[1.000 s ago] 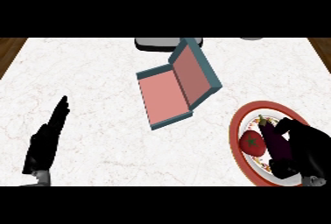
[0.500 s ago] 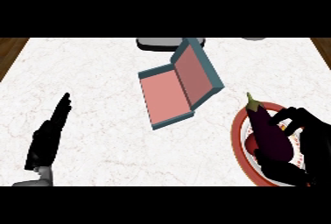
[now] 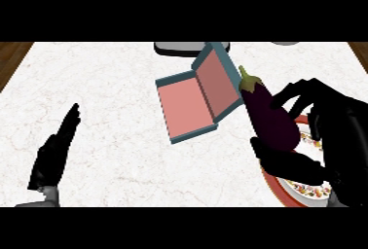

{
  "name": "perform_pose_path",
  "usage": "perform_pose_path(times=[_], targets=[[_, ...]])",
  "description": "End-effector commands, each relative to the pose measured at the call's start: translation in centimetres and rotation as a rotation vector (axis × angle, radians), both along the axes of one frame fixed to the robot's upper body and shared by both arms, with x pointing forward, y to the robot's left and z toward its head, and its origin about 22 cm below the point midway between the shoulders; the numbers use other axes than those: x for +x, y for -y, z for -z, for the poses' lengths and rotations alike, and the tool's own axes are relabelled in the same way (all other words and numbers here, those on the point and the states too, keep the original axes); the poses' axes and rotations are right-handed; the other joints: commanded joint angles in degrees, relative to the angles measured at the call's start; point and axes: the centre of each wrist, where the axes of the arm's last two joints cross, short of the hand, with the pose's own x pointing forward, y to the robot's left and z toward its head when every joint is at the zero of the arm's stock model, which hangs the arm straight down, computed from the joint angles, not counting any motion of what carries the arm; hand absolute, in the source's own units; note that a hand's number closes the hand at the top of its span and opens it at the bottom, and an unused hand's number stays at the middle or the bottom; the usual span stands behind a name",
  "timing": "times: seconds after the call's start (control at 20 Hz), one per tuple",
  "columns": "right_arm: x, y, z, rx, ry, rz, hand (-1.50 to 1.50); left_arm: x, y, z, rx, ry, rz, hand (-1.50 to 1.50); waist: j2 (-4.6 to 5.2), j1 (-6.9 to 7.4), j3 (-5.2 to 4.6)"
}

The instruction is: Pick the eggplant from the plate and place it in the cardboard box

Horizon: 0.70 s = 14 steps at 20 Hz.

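Observation:
A dark purple eggplant (image 3: 269,114) with a green stem hangs above the counter, just right of the box. My right hand (image 3: 327,131) is shut on it, fingers curled over its right side and thumb under its lower end. The open cardboard box (image 3: 188,103) lies at the middle, pink inside with teal walls, its lid (image 3: 219,80) standing up on the right. A red-rimmed patterned plate (image 3: 305,182) shows partly under my right hand at the lower right. My left hand (image 3: 54,153) rests open at the lower left, fingers straight and pointing away.
A grey object (image 3: 179,47) sits at the counter's far edge behind the box, and another pale one (image 3: 286,43) shows at the top right. Brown floor (image 3: 10,58) shows beyond the white marble counter's left corner.
My right hand has lifted the eggplant off the plate and carried it up and left toward the box. The left hand has stayed where it was.

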Motion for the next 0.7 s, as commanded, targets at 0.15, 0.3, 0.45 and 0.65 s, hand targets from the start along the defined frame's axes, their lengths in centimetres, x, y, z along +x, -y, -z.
perform_pose_path(times=[0.15, 0.3, 0.45, 0.65], targets=[[4.6, -2.6, -3.9, 0.015, -0.039, -0.014, 1.50, -0.7, -0.3, 0.1, -0.006, 0.001, -0.011, 0.00, 0.01, 0.00, 0.01], [8.1, -5.5, -2.3, -0.001, -0.060, -0.009, 1.50, -1.2, 0.8, 0.9, 0.015, -0.006, 0.003, 0.00, 0.12, 0.31, 0.02], [10.5, -7.2, -1.0, -0.020, -0.103, 0.008, 1.50, -0.4, 1.2, 1.0, -0.004, -0.006, -0.001, 0.00, 0.18, 0.28, 0.02], [13.4, -8.0, -0.1, 0.002, -0.185, -0.014, 1.50, 0.3, 1.3, -0.5, -0.011, 0.009, 0.000, 0.00, 0.16, 0.31, 0.03]])
